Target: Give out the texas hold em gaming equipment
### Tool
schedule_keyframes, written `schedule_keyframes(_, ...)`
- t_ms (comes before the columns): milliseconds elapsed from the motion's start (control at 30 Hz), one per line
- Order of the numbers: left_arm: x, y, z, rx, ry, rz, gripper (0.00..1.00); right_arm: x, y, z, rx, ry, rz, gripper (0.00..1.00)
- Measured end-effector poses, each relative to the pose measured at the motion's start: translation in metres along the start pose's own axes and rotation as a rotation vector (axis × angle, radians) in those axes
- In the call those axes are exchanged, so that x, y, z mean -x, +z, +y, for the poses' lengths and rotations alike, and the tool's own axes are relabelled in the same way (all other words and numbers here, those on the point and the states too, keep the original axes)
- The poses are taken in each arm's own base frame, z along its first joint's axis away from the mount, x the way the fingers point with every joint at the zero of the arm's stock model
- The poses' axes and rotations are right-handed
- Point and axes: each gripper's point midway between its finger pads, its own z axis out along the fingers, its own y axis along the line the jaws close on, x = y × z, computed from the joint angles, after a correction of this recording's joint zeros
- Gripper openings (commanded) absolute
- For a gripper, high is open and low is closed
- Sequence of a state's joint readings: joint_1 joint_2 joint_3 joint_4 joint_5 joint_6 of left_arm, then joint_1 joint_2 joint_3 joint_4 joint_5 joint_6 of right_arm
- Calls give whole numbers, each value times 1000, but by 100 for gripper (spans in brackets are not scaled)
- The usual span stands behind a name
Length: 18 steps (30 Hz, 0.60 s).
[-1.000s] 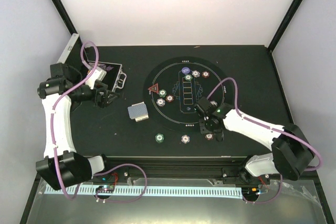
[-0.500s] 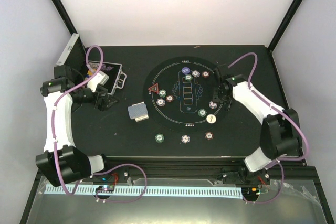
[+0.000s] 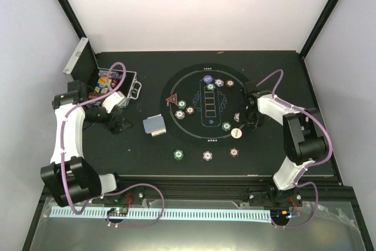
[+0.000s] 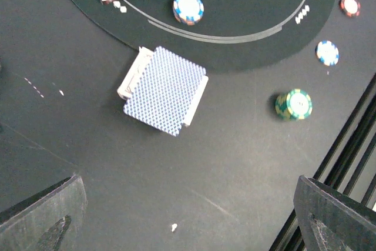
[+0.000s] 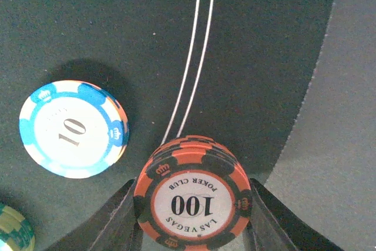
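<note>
Nearest the arm bases, 3 loose chips lie on the bare table [image 3: 129, 151] just off the round mat [image 3: 197, 123]: a green chip [image 3: 178, 154], a white chip [image 3: 207, 156] and a brown-red chip [image 3: 234, 152]. A little farther in, the left gripper [image 4: 188, 227] hangs with its jaws spread wide and nothing between them. It is near the card deck [image 4: 166, 91], which lies face down beside the mat's left edge, its cards slightly skewed. At the mat's right rim the right gripper [image 5: 191, 216] is clamped on a red 100 chip [image 5: 192, 201], seemingly the top of a small stack, with a blue 10 chip [image 5: 73, 129] close by. Whether that stack is lifted cannot be told. Beyond lie more chips, the red triangle marker [image 3: 172, 99] and, far left, the open metal case [image 3: 79, 60]. Lower chips could slip free if only the top is pinched, a spreading finger could knock the blue 10 chip, and a careless pinch could fan the skewed deck.
</note>
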<state>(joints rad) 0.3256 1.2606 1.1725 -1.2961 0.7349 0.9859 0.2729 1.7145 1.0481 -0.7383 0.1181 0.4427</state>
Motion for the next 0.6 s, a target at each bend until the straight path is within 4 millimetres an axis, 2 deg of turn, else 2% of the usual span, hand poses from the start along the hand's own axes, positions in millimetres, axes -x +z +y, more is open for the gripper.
schedule_keyframes(100, -16, 11, -3, -22, 31, 49, 99, 0, 5, 2, 11, 2, 3, 25)
schedule_keyframes(367, -26, 43, -11, -46, 189, 167, 99, 0, 14, 4, 32, 11, -1, 69)
schedule_keyframes(500, -32, 67, -5, -47, 262, 235, 99, 1, 9, 4, 42, 22, -18, 76)
schedule_keyframes(600, -35, 80, -1, -40, 303, 271, 99, 3, -11, 3, 66, 28, -67, 77)
